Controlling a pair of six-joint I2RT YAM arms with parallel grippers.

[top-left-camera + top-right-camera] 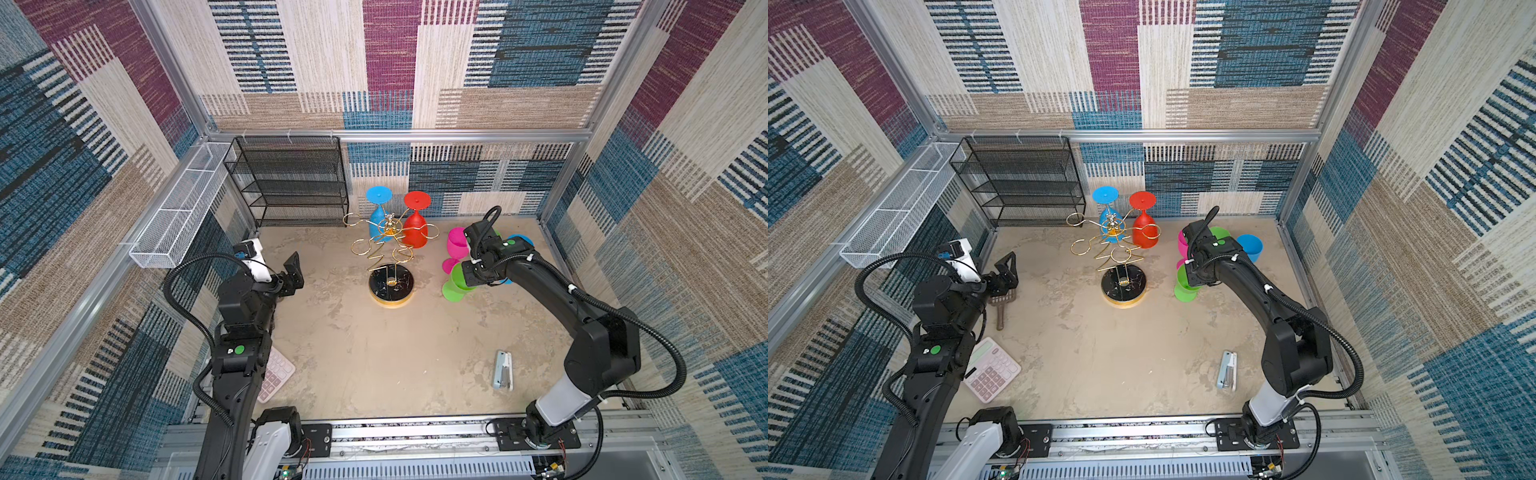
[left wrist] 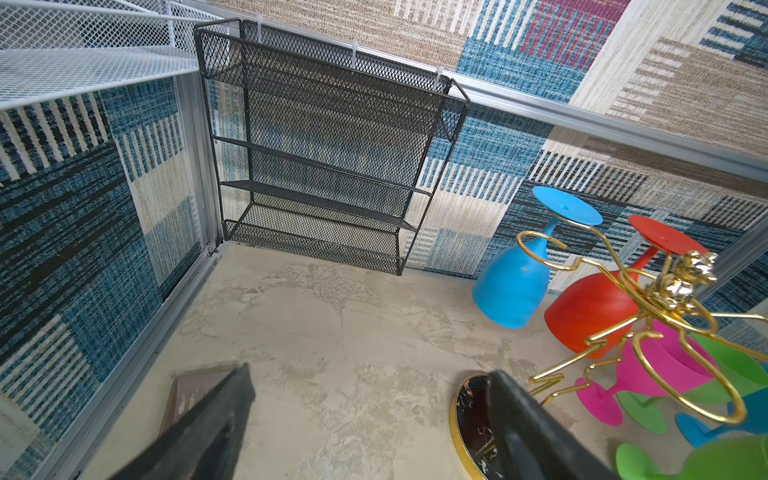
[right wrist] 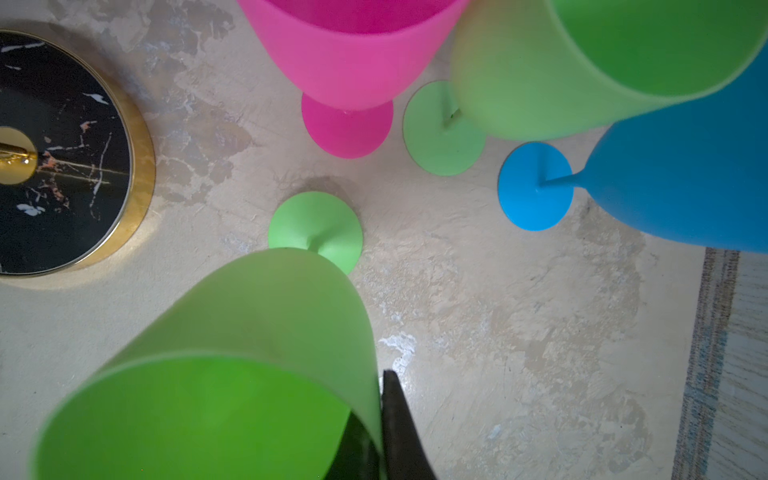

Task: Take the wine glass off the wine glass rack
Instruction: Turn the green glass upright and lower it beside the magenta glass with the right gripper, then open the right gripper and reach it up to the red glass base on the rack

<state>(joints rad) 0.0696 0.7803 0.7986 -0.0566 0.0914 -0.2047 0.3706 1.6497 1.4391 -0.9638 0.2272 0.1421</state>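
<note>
As the right gripper (image 3: pixel 376 399) pinches a matte green wine glass (image 3: pixel 257 316) by its rim, the left gripper (image 2: pixel 372 374) gapes above broad, mottled tabletop (image 1: pixel 374 353).

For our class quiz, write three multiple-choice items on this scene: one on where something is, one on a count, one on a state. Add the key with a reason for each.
1. Where is the red glass?
A) hanging upside down on the rack
B) standing on the table
C) on the black shelf

2. How many glasses hang on the rack?
A) one
B) two
C) five

3. What is the right hand doing?
A) held open above the rack
B) pinching the rim of a green glass
C) gripping a calculator

Key:
1 A: its foot sits above a gold arm, with the bowl pointing down.
2 B: only the red glass and a blue glass hang there.
3 B: its jaws straddle the glass wall.
</note>
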